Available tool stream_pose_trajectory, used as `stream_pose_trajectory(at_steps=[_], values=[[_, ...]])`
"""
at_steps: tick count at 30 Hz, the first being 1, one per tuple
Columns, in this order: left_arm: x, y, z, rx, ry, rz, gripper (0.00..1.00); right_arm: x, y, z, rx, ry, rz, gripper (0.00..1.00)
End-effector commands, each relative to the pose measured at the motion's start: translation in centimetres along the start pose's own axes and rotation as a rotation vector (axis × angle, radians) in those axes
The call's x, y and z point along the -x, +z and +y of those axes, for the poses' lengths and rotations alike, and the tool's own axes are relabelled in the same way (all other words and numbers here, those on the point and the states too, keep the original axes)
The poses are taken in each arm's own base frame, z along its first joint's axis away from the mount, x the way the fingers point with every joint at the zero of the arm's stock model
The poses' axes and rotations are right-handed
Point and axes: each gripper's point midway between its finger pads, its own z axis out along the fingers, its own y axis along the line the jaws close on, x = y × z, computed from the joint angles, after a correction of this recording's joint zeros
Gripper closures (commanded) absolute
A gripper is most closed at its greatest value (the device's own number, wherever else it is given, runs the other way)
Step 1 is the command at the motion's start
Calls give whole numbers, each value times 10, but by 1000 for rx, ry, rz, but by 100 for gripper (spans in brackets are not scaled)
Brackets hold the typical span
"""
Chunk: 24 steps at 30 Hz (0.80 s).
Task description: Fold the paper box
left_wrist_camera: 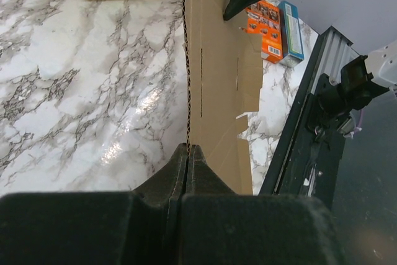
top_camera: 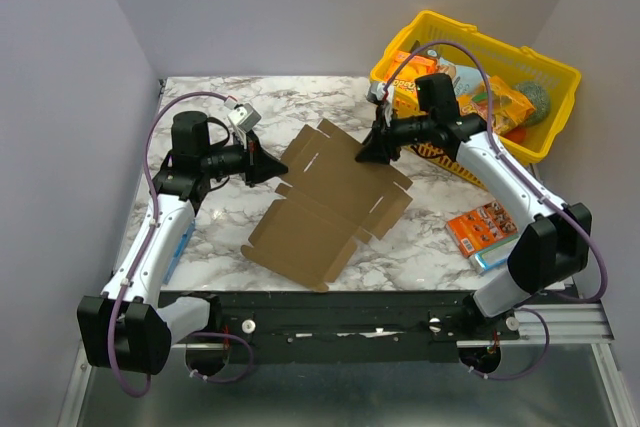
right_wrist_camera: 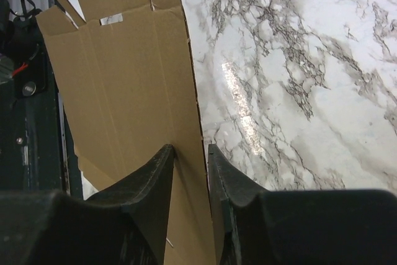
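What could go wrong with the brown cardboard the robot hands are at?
The right gripper straddles only the thin edge of the paper box, so it may slip off when it closes. The left gripper pinches the opposite edge; pulling could bend or tear it. The yellow basket is nearby and might get bumped.

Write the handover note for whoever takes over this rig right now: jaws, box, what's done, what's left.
Left gripper: jaws shut on the left edge of the paper box.
Right gripper: jaws open, straddling the box's far edge, not yet pinching it.
Box: a flat, unfolded blank at mid-table between the two arms.
Done: both arms are at the blank; no flap is folded.
Left: close the right grip, then make all the folds.
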Motion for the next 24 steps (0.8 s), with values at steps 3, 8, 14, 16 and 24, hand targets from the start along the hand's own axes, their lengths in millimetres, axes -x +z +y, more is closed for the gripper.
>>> stream_pose_trajectory(at_steps=[3, 8, 14, 16, 24], values=[[0, -4, 0, 21, 23, -9, 100, 3, -10, 5, -30, 10, -5, 64], [-2, -3, 0, 15, 12, -3, 100, 7, -12, 6, -38, 1, -21, 63], [-2, -3, 0, 13, 14, -3, 100, 13, -14, 9, -34, -8, -38, 61], [-3, -3, 0, 12, 12, -2, 100, 13, -13, 10, -25, -5, -41, 65], [-4, -2, 7, 43, -2, 1, 100, 8, -8, 9, -2, 24, -33, 98]])
